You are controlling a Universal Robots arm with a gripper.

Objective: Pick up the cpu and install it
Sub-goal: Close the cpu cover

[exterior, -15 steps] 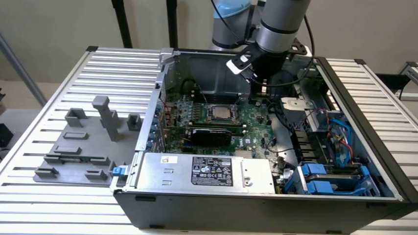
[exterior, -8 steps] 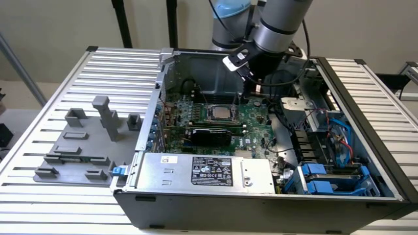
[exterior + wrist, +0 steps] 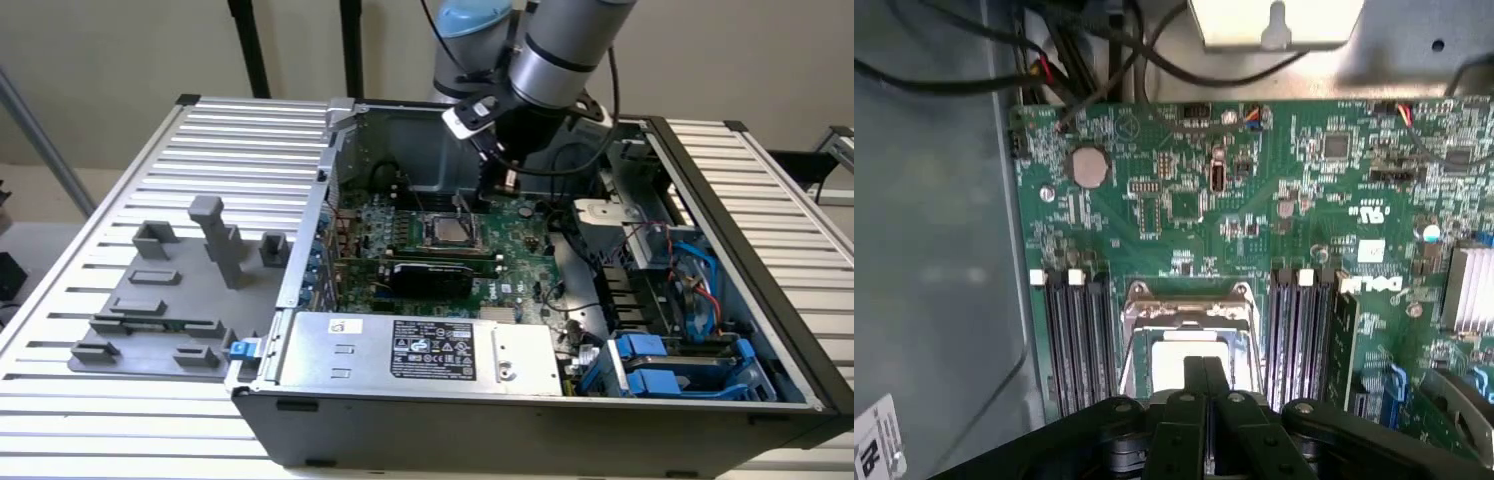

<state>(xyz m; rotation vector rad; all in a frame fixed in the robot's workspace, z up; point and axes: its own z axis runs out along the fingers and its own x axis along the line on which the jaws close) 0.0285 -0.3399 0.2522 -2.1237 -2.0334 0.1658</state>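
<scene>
Green motherboard (image 3: 1184, 200) (metal-framed socket (image 3: 1189, 305)) seats the silvery square cpu (image 3: 1159, 362) below clenched tool (image 3: 1204, 368).

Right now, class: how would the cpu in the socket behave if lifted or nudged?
The cpu looks thin, flat and metal-topped, so probably stiff and light. Its smooth top may be slippery. Lying flat within the socket frame, it is unlikely to roll or tip.
</scene>
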